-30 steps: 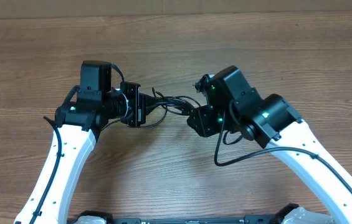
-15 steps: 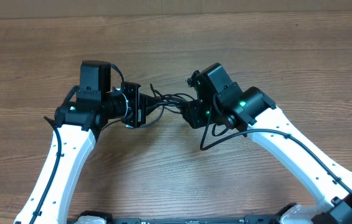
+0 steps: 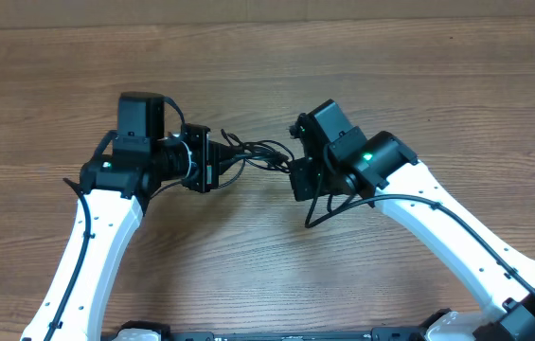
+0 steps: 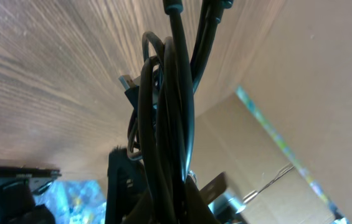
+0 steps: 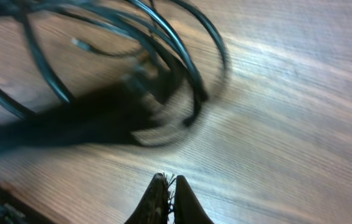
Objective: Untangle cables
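Observation:
The cables (image 3: pixel 253 152) are a bundle of thin black cords in loose loops, held above the wooden table between my two arms. My left gripper (image 3: pixel 216 161) is shut on one end of the bundle. In the left wrist view the cords (image 4: pixel 176 106) run straight out of the jaws (image 4: pixel 176 202), with a small silver plug (image 4: pixel 126 81) at the side. My right gripper (image 3: pixel 298 178) is at the right end of the bundle. In the right wrist view its fingers (image 5: pixel 168 182) are shut with no cord between them, and blurred cable loops (image 5: pixel 182 56) hang ahead of them.
The right arm's own thick black wire (image 3: pixel 319 213) hangs in a loop below its wrist. A cardboard wall (image 3: pixel 343 9) runs along the table's far edge. Bare wood table (image 3: pixel 267 265) lies around both arms.
My right arm swung left towards the bundle, then shifted slightly down. My left gripper kept its hold and barely moved.

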You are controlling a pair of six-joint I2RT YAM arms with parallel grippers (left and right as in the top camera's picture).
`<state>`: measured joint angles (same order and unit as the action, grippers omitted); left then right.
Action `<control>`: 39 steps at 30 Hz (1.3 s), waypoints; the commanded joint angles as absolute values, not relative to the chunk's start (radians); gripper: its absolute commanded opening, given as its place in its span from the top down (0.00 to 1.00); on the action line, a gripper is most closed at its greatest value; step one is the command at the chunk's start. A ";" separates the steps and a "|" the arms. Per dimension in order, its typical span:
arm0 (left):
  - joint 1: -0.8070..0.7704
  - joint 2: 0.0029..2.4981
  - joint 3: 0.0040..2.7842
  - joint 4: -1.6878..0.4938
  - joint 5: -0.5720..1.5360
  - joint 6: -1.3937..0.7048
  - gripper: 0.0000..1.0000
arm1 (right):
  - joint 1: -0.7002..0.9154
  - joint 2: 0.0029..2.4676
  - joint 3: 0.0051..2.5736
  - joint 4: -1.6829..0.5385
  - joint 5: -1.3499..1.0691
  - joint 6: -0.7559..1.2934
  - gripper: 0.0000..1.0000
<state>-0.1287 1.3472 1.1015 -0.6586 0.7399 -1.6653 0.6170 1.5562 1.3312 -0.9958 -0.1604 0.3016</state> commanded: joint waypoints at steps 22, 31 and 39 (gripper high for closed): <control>-0.444 1.467 1.172 -0.930 0.030 -0.943 0.96 | 0.354 1.357 1.337 -1.182 -0.218 0.393 0.94; -0.538 1.743 1.324 -1.051 0.005 -0.881 0.20 | 0.329 1.357 1.337 -1.199 -0.218 0.392 0.90; -0.565 1.776 1.632 -1.179 -0.112 -0.849 0.03 | 0.329 1.357 1.337 -1.199 -0.218 0.393 0.72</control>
